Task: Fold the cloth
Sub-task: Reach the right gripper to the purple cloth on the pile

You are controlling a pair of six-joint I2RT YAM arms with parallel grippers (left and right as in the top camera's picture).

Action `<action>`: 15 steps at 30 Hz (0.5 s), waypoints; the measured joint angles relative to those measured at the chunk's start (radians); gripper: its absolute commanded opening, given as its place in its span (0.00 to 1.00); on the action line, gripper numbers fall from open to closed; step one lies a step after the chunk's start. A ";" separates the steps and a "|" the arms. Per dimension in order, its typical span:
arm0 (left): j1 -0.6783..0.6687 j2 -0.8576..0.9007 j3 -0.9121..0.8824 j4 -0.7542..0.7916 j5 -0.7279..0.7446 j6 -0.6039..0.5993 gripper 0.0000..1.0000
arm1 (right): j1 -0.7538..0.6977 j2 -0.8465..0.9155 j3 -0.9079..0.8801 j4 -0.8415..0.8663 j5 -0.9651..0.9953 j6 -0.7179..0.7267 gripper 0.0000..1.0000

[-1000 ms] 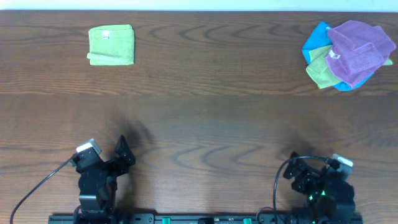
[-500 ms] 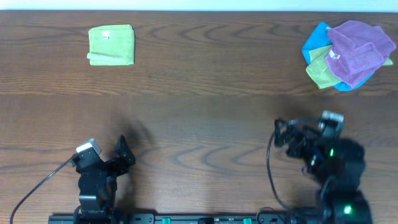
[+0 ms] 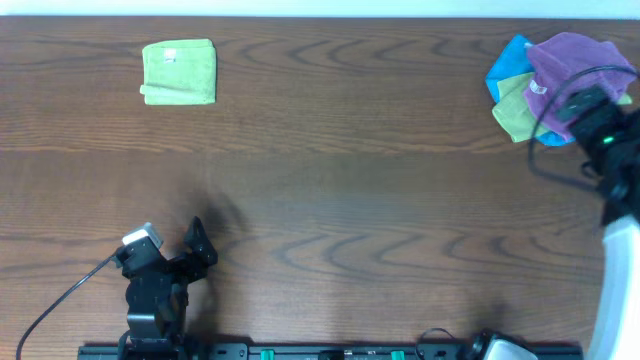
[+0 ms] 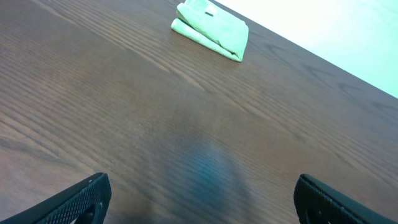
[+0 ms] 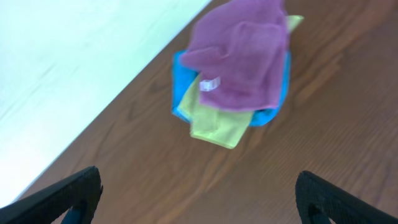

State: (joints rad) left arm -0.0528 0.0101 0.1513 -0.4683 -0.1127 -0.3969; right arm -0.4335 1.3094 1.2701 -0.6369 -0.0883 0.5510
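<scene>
The cloth [image 5: 239, 53] is a pinkish-purple towel lying crumpled on top of a small pile at the far right of the table [image 3: 330, 190]; it also shows in the overhead view [image 3: 568, 55]. A small white tag [image 5: 210, 84] shows at the pile's edge, and the purple towel bears it. My right gripper [image 5: 199, 199] hovers open just short of the pile, nothing between its fingers; from overhead [image 3: 578, 105] its arm covers part of the pile. My left gripper [image 4: 202, 199] stands open and empty near the front left [image 3: 195, 250].
Under the purple towel lie a blue cloth [image 5: 273, 112] and a lime-green cloth [image 5: 214, 127]. A folded lime-green cloth [image 3: 179, 72] sits at the far left, also ahead of the left gripper [image 4: 211, 31]. The table's far edge runs just behind the pile.
The right arm has swung from the front right of the table up to the pile at the far right, jaws open throughout. The left arm has stayed still.
</scene>
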 measured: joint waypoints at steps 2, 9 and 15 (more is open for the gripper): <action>0.000 0.000 0.000 -0.001 0.000 0.000 0.95 | -0.067 0.069 0.030 0.023 -0.056 0.006 0.99; 0.000 0.000 0.000 0.000 0.000 0.000 0.95 | -0.238 0.376 0.092 0.294 -0.445 -0.027 0.99; 0.000 0.000 0.000 0.000 0.000 0.000 0.95 | -0.235 0.629 0.213 0.295 -0.703 -0.079 0.99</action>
State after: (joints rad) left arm -0.0528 0.0101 0.1513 -0.4686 -0.1123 -0.3969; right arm -0.6682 1.9385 1.4830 -0.3420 -0.7910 0.4721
